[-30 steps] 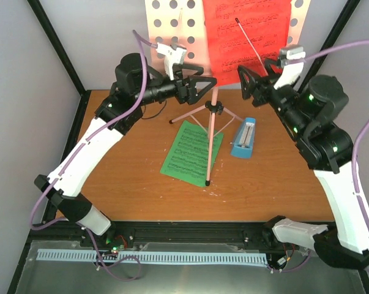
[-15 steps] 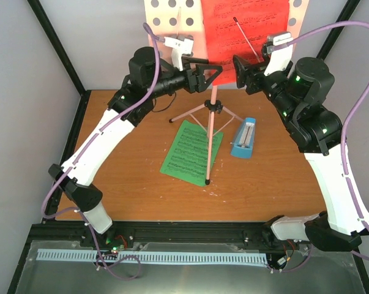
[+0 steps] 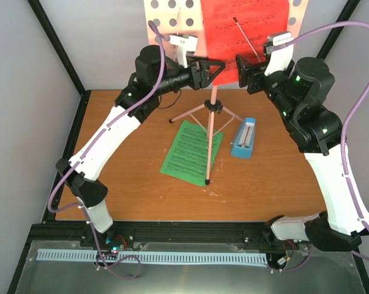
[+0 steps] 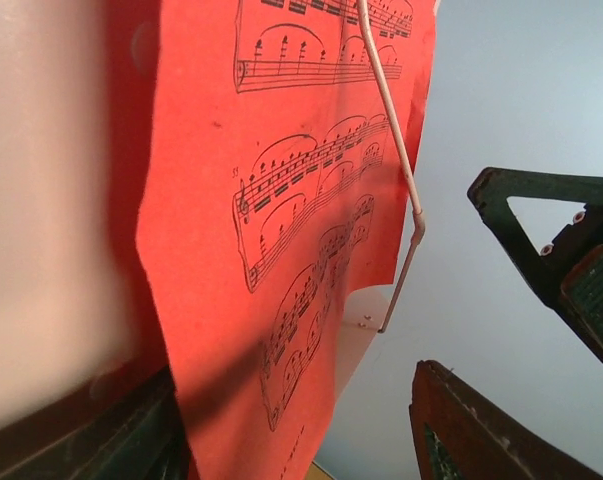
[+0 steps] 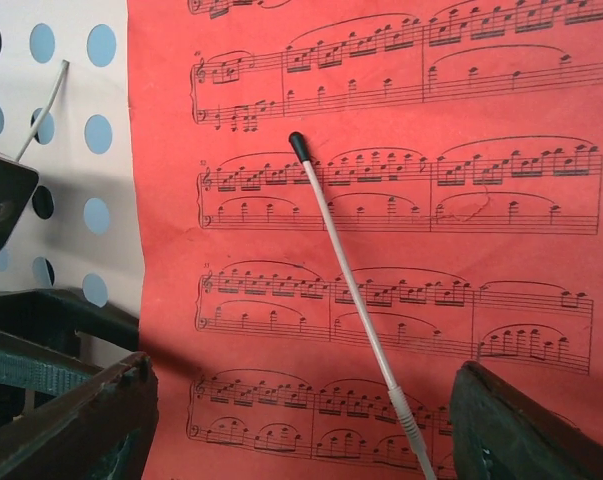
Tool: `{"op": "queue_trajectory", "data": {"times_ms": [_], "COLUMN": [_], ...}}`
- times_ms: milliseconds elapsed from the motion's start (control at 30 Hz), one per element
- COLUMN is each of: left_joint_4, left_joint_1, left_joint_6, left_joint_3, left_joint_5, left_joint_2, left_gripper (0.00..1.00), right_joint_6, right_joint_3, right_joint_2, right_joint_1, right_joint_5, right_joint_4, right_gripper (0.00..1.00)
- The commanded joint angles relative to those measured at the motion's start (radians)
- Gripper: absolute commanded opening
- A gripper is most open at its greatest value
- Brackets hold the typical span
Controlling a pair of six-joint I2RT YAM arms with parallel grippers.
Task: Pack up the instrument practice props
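Both claws are up at the pink music stand, jaws spread wide. The red sheet-music page on its desk hangs between the left claw fingers, and the right claw faces it. The green page and blue metronome sit on the counter by the tripod legs.

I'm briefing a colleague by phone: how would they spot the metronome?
Start at the pink music stand rising from the middle of the wooden table. Just right of its legs sits the metronome, across from the flat green sheet. It alone is a small blue pyramid.
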Motion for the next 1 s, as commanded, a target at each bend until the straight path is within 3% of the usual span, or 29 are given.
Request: {"op": "queue_trajectory", "data": {"times_ms": [0, 367, 600, 833, 967], "left_joint_4": [0.016, 0.064, 0.068, 0.061, 0.061], "left_joint_1": [-0.005, -0.005, -0.005, -0.004, -0.005], "left_joint_6": [-0.040, -0.045, -0.035, -0.019, -0.015], "left_joint_3": [0.039, 0.040, 0.045, 0.051, 0.052], "left_joint_5": [0.042, 0.030, 0.016, -0.002, -0.001], "left_joint_2": [0.026, 0.038, 0.046, 0.047, 0.047], "left_gripper": [0.58, 0.40, 0.22, 0.01, 0.00], "right_joint_6": [-0.035, -0.116, -0.153, -0.209, -0.247], "right_joint_3": [0.038, 0.198, 0.286, 0.289, 0.287], "right_joint_2": [0.008, 0.127, 0.193, 0.219, 0.233], "right_joint_1": [-0.007, -0.013, -0.017, -0.018, -0.018], "right_joint_5": [0.043, 0.077, 0.066, 0.085, 0.124], "right_joint_4": [-0.010, -0.069, -0.097, -0.075, -0.059], "right_gripper": [0.76, 0.70, 0.66, 0.47, 0.41]}}
